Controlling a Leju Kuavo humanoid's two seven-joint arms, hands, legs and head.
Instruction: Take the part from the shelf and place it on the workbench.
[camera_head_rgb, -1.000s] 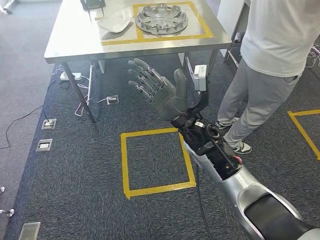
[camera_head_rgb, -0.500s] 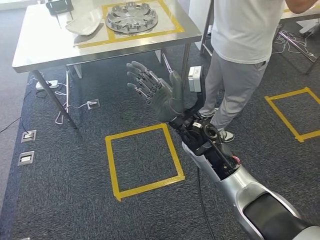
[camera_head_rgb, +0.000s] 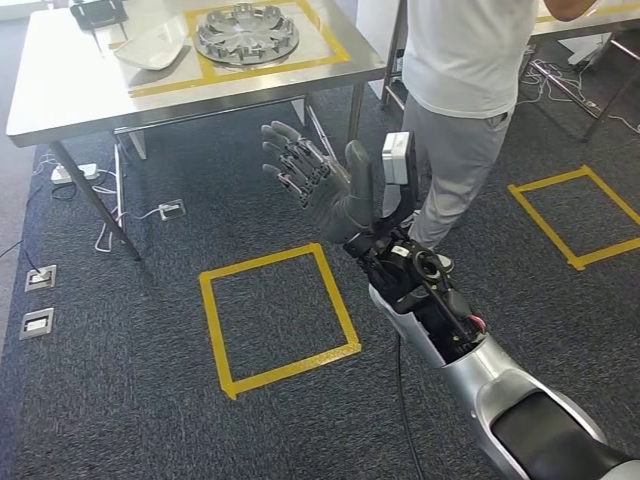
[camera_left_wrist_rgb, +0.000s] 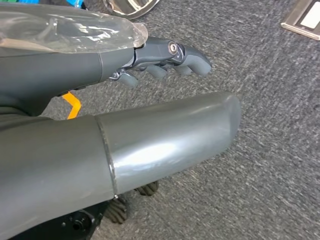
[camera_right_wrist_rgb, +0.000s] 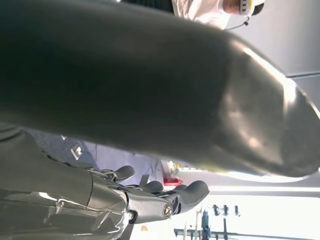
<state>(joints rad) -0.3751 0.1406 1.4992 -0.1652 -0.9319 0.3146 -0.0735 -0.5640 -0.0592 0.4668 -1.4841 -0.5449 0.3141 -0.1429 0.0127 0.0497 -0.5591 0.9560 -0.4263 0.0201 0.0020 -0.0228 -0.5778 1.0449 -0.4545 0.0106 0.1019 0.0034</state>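
The right hand (camera_head_rgb: 324, 185) is raised in front of the body with fingers pointing up and spread; it holds nothing. In the left wrist view, the left hand (camera_left_wrist_rgb: 166, 55) hangs over the carpet with fingers loosely extended and apart, also holding nothing.

Beyond the right hand's fingertips, up and to the left in the head view, stands the bench (camera_head_rgb: 68, 80). A round silver part (camera_head_rgb: 245, 32) lies flat inside a yellow tape outline on the bench top, well apart from both hands. Being round, the part has no long axis. A person (camera_head_rgb: 460, 90) stands just beyond the right hand, on its right. No shelf can be identified.

Judgement: the right hand, raised and forward, is nearer the part.
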